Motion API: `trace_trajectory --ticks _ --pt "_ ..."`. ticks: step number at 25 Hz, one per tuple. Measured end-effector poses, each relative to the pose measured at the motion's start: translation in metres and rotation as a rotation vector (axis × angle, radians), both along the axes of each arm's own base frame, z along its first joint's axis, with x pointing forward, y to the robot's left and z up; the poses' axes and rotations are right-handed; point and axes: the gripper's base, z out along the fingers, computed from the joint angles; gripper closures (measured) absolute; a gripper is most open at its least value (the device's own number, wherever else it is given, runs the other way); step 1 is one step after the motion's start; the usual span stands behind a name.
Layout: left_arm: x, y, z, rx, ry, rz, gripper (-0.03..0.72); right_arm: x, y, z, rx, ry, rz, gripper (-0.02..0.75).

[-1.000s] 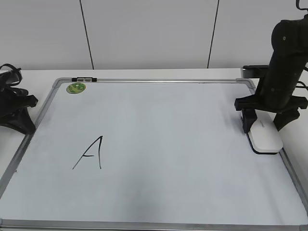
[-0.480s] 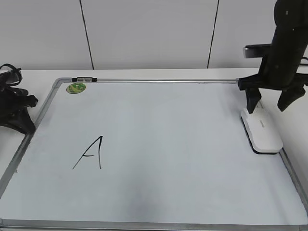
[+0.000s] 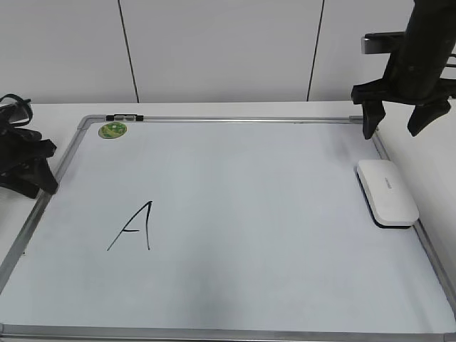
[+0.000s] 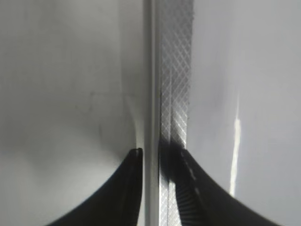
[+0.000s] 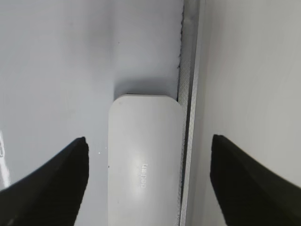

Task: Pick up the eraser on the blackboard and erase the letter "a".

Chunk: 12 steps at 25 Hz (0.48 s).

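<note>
The white eraser (image 3: 387,192) lies flat on the blackboard (image 3: 249,171) against its right frame; the right wrist view shows it too (image 5: 143,165), grey lettering up. My right gripper (image 3: 391,132) is open and empty, hanging above the eraser's far end, and in the wrist view its fingers (image 5: 149,141) stand wide on either side of it. No lowercase "a" shows on the board; only a capital "A" (image 3: 133,226) is drawn at lower left. My left gripper (image 3: 32,167) sits at the board's left edge, its fingers (image 4: 155,151) nearly together over the metal frame.
A round green sticker (image 3: 112,130) sits in the board's far left corner. A small black-and-white clip (image 3: 125,117) is on the top frame. The board's silver frame (image 5: 188,94) runs right beside the eraser. A white wall stands behind the table.
My right gripper has risen from around the eraser to well above it, still open. The eraser stays on the board. The left arm has barely moved.
</note>
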Motion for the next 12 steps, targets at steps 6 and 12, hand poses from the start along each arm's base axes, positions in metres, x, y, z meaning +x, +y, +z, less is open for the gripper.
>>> trace_trajectory --ticks 6,12 --pt "0.008 0.001 0.018 0.003 -0.043 -0.011 0.252 0.000 0.001 0.000 0.006 0.004 0.028 0.143" --pt "0.006 -0.002 0.093 -0.006 -0.144 -0.055 0.226 -0.005 0.005 0.017 0.054 -0.030 0.058 0.144"
